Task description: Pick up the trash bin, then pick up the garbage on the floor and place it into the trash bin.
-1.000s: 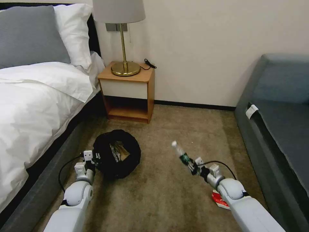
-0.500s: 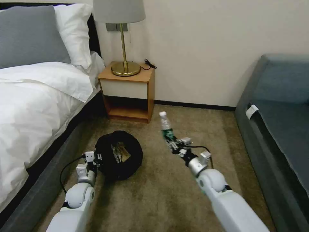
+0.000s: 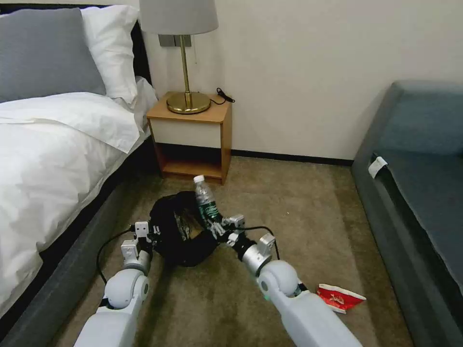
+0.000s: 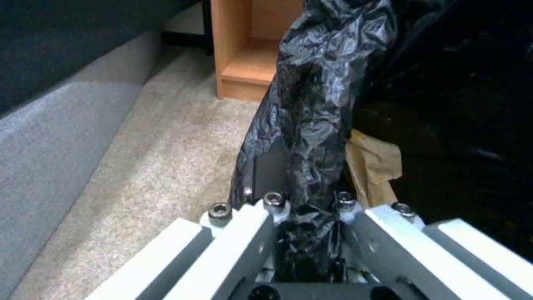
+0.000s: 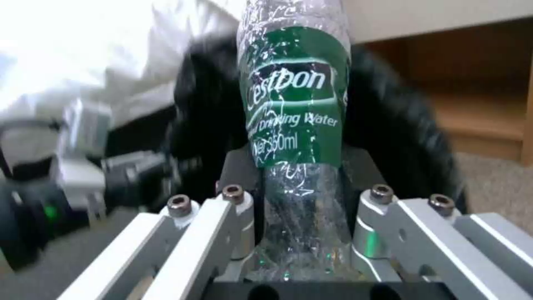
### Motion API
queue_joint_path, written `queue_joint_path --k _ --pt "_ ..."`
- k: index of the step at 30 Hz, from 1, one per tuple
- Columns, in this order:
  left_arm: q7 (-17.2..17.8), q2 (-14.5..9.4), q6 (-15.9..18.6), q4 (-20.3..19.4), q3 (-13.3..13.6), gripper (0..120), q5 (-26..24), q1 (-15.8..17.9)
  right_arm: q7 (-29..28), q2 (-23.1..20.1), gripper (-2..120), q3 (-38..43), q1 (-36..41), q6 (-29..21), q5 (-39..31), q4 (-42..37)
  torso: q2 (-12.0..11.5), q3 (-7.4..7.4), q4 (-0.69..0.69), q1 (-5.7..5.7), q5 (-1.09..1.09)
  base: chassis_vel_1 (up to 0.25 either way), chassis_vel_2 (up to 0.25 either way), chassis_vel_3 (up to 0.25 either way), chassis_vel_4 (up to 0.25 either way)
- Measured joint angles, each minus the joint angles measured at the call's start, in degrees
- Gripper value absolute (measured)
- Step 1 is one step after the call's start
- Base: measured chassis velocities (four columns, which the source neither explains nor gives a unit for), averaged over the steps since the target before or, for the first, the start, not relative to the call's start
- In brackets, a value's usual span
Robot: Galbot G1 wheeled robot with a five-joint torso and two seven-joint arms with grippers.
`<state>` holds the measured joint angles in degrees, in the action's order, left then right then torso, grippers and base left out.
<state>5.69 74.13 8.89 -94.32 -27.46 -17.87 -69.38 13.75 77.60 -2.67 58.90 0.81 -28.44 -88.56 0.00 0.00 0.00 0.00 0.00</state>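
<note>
Left gripper (image 3: 155, 234): lower left of centre in the head view, clamped on the black-bagged rim of the bin (image 3: 181, 231). In the left wrist view the gripper (image 4: 307, 208) has a fold of crinkled black bag (image 4: 316, 104) pinched between its fingers (image 4: 252, 225), with brown paper (image 4: 374, 164) showing just inside the bin.

Right gripper (image 3: 223, 225): centre of the head view, at the bin's right edge, closed around the lower body of a clear bottle (image 3: 206, 202). The bottle stands tilted, white cap uppermost, over the bin's mouth. In the right wrist view the gripper (image 5: 302, 216) grips the bottle (image 5: 294, 121) below its green label, with the bin (image 5: 399, 125) dark behind it and the left gripper (image 5: 83, 166) blurred at the left edge of the frame.

Bin: held above the carpet (image 3: 299, 226), tipped with its opening toward the camera, between the bed (image 3: 53, 159) at the frame's left and the open carpet at centre.

Carton (image 3: 339, 298): red and white, flattened, lying on the carpet at lower right of the head view, well apart from the bin, near the sofa (image 3: 419, 193).

Nightstand (image 3: 193, 140): upper centre, against the wall, carrying a brass lamp (image 3: 185, 62).
</note>
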Motion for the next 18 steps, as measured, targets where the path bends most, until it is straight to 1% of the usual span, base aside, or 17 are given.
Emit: queue_joint_path --k 10,17,18 --pt "0.2 0.8 0.1 -0.4 0.7 0 0.0 -0.1 -0.2 1.1 21 -1.2 -0.2 1.4 2.4 4.1 0.0 0.0 0.0 0.0 0.0 0.0 0.0 0.0 0.0" --pt "0.3 0.8 0.1 -0.8 0.6 0 -0.4 -0.2 -1.1 1.8 21 -2.1 -0.6 1.4 4.0 5.8 0.0 0.0 0.0 0.0 0.0 0.0 0.0 0.0 0.0" --pt "0.3 0.8 0.1 -0.8 0.6 0 -0.5 -0.3 -1.2 1.9 24 -2.2 -0.7 1.4 4.3 6.0 0.0 0.0 0.0 0.0 0.0 0.0 0.0 0.0 0.0"
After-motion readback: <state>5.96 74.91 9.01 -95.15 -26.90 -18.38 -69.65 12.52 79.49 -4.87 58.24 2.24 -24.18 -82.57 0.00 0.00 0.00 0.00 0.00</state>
